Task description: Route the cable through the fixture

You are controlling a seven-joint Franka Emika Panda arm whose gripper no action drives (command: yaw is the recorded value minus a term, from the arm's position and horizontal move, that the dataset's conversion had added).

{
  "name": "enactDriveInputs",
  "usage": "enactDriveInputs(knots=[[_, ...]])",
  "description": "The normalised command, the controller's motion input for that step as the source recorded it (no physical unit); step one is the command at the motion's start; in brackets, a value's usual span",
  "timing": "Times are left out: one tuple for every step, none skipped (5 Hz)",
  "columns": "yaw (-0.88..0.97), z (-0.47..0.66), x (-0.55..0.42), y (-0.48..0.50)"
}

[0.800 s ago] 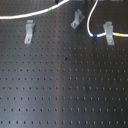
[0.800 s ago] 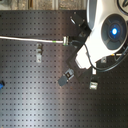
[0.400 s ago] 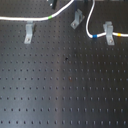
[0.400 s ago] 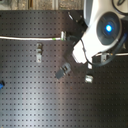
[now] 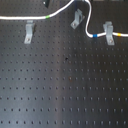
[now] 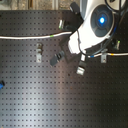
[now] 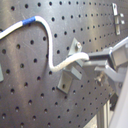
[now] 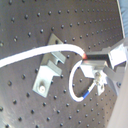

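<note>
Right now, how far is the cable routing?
Done: the cable sits in the clip nearest the first exterior view's right. In hand: the gripper pinches the cable beside the middle clip, not seated. Left: that one and the clip on the first exterior view's left.

white cable (image 8: pixel 30 54) crosses over metal clip fixture (image 8: pixel 49 70) on black perforated board (image 8: pixel 35 20), ends pinched in gripper (image 8: pixel 89 60) fingers, loops below with a blue band
</note>
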Motion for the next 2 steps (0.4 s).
enactDriveInputs(knots=[[0.38, 0.01, -0.378, -0.046], [0.25, 0.01, -0.483, -0.040]])
